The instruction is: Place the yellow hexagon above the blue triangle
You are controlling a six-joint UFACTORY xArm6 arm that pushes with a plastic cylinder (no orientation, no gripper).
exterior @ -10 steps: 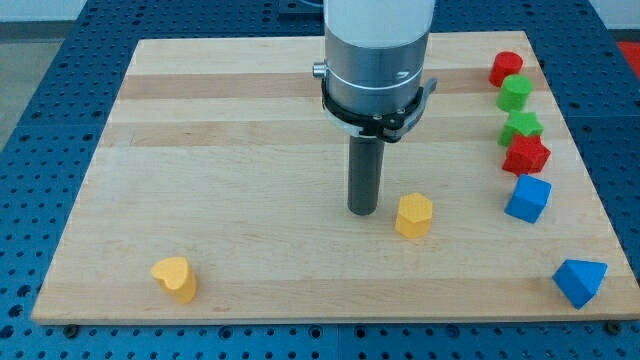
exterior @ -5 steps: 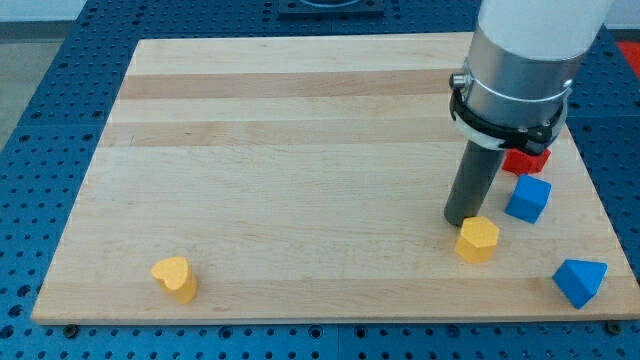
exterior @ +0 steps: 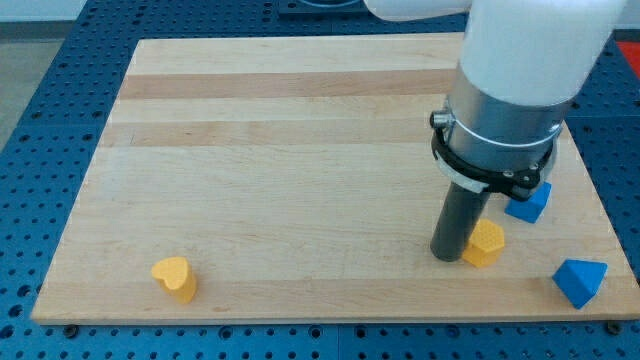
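Pushing is the only means available here, since the arm ends in a plain dark rod with no fingers to open, close or grasp anything; contact is made by my tip [exterior: 447,257] alone. The tip is set on the wooden board [exterior: 280,150] at the near right, touching or just beside the left face of the yellow hexagon [exterior: 485,243]. That placement suits a shove toward the right, which is where the target lies.

The blue triangle [exterior: 581,280] is found at the near right corner of the board, to the right of the hexagon and somewhat nearer the view's bottom. The space just on its far side is judged to be the goal, so the hexagon is thought to need mainly a further push to the right, with little or no travel toward the far edge.

A blue cube [exterior: 530,203] sits just beyond the hexagon on the far right, partly hidden by the arm's metal collar. It is judged a hazard: a push angled too far away could drive the hexagon into it. Whatever else lies behind the arm cannot be told.

A yellow heart-shaped block [exterior: 175,278] rests well apart at the near left and is not involved.
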